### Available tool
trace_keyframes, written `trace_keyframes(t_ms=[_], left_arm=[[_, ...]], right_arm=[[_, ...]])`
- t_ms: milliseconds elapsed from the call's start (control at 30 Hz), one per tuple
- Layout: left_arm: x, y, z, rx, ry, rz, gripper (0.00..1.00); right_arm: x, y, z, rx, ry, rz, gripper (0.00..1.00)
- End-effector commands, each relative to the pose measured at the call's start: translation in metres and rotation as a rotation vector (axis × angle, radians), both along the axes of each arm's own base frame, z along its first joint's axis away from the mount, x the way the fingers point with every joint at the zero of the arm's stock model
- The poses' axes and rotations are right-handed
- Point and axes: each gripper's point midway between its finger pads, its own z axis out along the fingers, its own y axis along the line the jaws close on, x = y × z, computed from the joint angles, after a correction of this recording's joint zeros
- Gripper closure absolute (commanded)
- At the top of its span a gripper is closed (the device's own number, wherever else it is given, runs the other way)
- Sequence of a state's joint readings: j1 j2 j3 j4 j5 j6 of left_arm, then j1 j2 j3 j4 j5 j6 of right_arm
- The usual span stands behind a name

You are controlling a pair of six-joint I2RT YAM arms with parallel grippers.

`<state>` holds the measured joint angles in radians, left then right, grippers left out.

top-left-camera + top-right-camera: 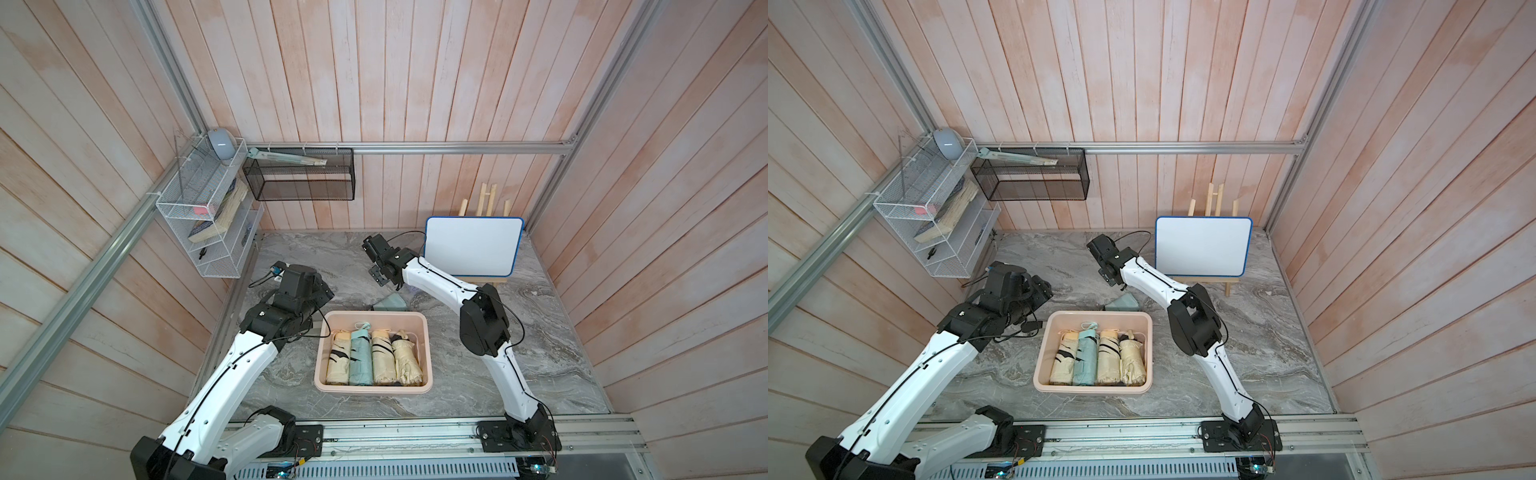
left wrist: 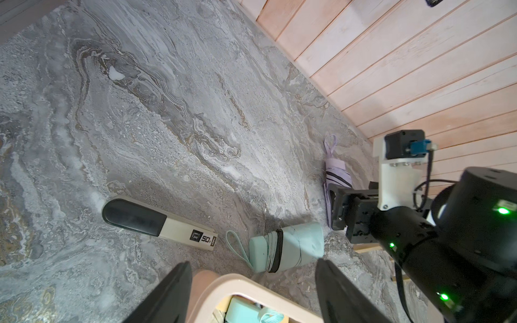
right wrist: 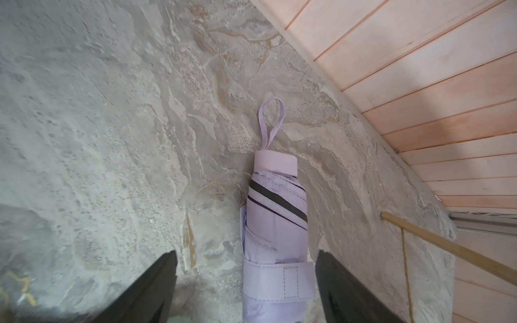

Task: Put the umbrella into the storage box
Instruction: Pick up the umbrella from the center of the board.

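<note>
The pink storage box (image 1: 374,388) sits in the middle of the desk (image 1: 540,353). Four folded umbrellas lie side by side in it: three cream umbrellas (image 1: 382,357) and one green umbrella (image 1: 360,358).

Two more umbrellas lie on the desk. One mint umbrella (image 1: 390,302) is just beside the box at 12 o'clock. One purple umbrella (image 3: 275,237) lies farther off at 12 o'clock.

The right gripper (image 3: 246,253) is wide open, with the purple umbrella on the desk below it. The left gripper (image 2: 253,263) hangs at 10 o'clock from the box. It is open too and holds nothing.

One white board (image 1: 473,247) stands at 1 o'clock.
</note>
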<state>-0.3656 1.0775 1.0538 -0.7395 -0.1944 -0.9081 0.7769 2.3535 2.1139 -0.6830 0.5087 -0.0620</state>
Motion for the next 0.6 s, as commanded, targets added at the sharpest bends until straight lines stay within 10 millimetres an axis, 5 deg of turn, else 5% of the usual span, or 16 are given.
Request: trace_keyframes(t_ms=[0, 233, 567], left_arm=[[0.006, -0.003, 0.010, -0.014, -0.018, -0.031, 0.25], [0.013, -0.003, 0.004, -0.032, 0.005, -0.032, 0.25], [0.020, -0.004, -0.001, -0.057, 0.020, -0.027, 0.25]], right_arm=[[0.009, -0.014, -0.008, -0.076, -0.001, -0.024, 0.16], [0.014, -0.029, -0.038, -0.139, 0.052, -0.038, 0.26], [0.033, -0.040, -0.048, -0.151, 0.041, -0.063, 0.34]])
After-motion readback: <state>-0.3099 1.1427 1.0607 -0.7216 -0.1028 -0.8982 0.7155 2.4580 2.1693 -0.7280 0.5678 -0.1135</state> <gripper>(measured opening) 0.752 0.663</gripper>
